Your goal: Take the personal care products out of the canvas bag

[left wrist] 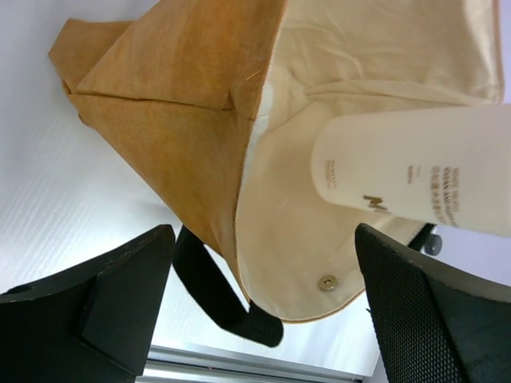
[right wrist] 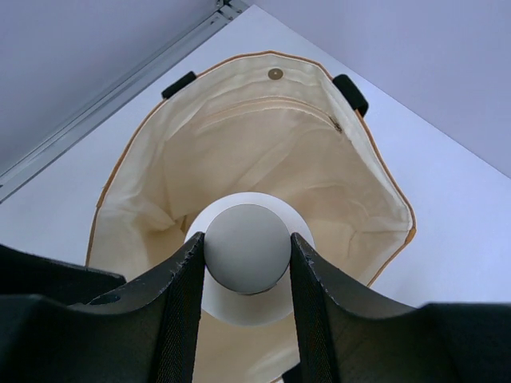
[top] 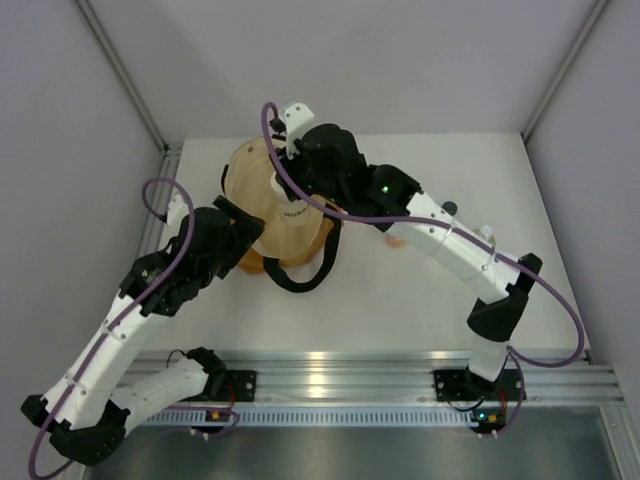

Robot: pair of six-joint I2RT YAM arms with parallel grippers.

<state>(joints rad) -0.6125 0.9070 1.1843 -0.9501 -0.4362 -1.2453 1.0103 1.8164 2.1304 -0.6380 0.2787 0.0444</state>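
Your right claw point(right wrist: 246, 254) grips whitish bottle point(left wrist: 415, 171) by top, at canvas bag point(left wrist: 168, 88) mouth. Your left claw point(left wrist: 263, 247) spread wide beside bag's left edge, holding nothing.

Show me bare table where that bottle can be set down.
Widest bare table: the near strip between the bag's handles and the front rail. Also free: the far right corner beyond the right arm. Crowded: the far left, taken by the bag and left gripper; small containers lie partly hidden under the right arm.
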